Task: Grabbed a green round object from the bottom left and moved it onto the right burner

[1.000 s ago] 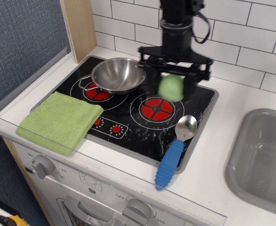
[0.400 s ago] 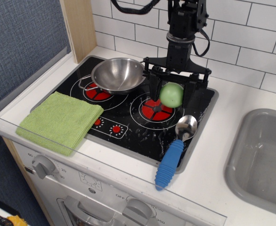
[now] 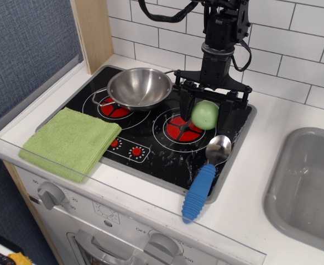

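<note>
Gripper [image 3: 207, 114] apart around green round object [image 3: 204, 115] on right burner [image 3: 179, 128]; knob numbers illegible

- Arm [image 3: 224, 33]: cut off by the top edge; only the lower links and a cable show.
- Green round object [image 3: 205, 115]: sits between the fingers of the gripper [image 3: 207, 113]. Can't tell whether the pads touch it, or whether it rests on the right burner [image 3: 183, 128] or hangs just above.
- Right burner: its back-right part is hidden behind the ball and fingers.
- Left burner [image 3: 111, 108]: mostly covered by the steel pan [image 3: 139, 87].
- Sink [image 3: 306, 182]: cut off by the right edge.
- Knob markings on the front panel [image 3: 104, 210]: too small to read.
- Yellow thing [image 3: 15, 259] at bottom left: cut off, unidentifiable.
</note>
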Robot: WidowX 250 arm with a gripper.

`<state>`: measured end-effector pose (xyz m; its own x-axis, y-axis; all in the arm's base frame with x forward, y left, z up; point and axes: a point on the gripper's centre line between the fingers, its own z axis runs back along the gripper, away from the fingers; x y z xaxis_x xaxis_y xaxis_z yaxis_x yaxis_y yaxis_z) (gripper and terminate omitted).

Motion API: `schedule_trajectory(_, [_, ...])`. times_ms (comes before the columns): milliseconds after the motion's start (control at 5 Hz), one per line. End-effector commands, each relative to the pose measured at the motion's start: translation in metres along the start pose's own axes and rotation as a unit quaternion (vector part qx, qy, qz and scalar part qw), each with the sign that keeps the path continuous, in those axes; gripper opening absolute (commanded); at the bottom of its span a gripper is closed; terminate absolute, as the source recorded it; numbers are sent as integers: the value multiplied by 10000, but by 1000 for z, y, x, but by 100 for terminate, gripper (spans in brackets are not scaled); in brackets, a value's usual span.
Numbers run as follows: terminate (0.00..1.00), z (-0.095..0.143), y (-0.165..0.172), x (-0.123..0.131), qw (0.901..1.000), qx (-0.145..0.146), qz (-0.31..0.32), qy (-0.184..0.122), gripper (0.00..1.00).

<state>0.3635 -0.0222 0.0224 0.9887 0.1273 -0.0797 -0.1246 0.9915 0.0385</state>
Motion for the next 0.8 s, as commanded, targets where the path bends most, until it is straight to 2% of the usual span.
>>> schedule_trajectory(0, [0,38,4,-4,9984,-63,-136,-550,100])
schedule_trajectory(400, [0,66,8,-13,9955,-18,-232,-922,100])
schedule_trajectory(600, [0,67,9,-19,9960,-8,-310,-843,100])
